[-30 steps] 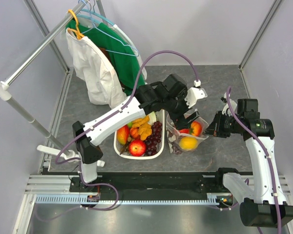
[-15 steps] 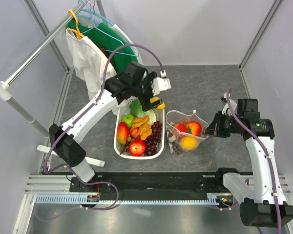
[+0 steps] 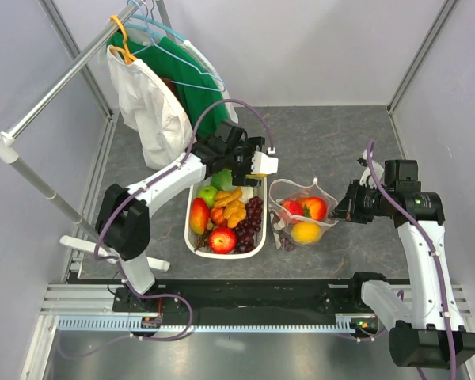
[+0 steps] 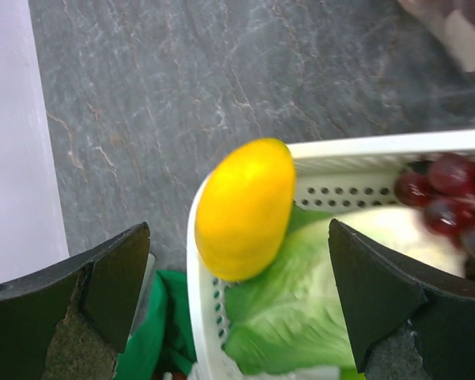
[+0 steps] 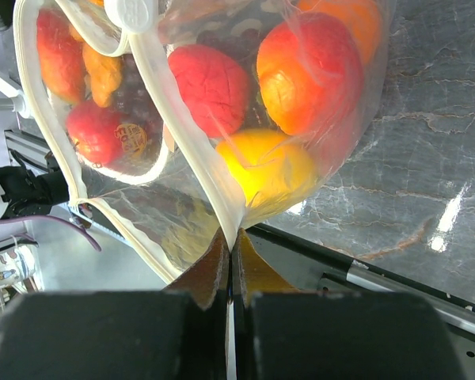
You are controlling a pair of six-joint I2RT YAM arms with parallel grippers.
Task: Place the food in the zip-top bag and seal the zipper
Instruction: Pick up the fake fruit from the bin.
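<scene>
The food fills a white basket [image 3: 224, 255]: red apple [image 3: 222, 239], mango [image 3: 199, 217], knobbly orange-yellow pieces, grapes [image 3: 252, 222]. My left gripper [image 3: 259, 167] is open over the basket's far end. In the left wrist view its jaws [image 4: 237, 237] stand either side of a yellow fruit [image 4: 245, 207] on the basket rim [image 4: 380, 146], beside a green leaf [image 4: 301, 317]. The zip-top bag [image 3: 302, 214] stands open and holds an apple, a peach and a lemon [image 3: 305, 232]. My right gripper [image 3: 344, 212] is shut on the bag's mouth edge, on the zipper [image 5: 186, 150], also seen in the right wrist view [image 5: 231, 253].
A clothes rack [image 3: 32, 182] with white and green garments [image 3: 162, 107] stands at the back left, close to the left arm. The arms' black base rail [image 3: 245, 297] runs along the near edge. Grey walls close in both sides.
My left arm has swung from above the bag to the far end of the basket and come down around the yellow fruit. The right arm and bag have not moved.
</scene>
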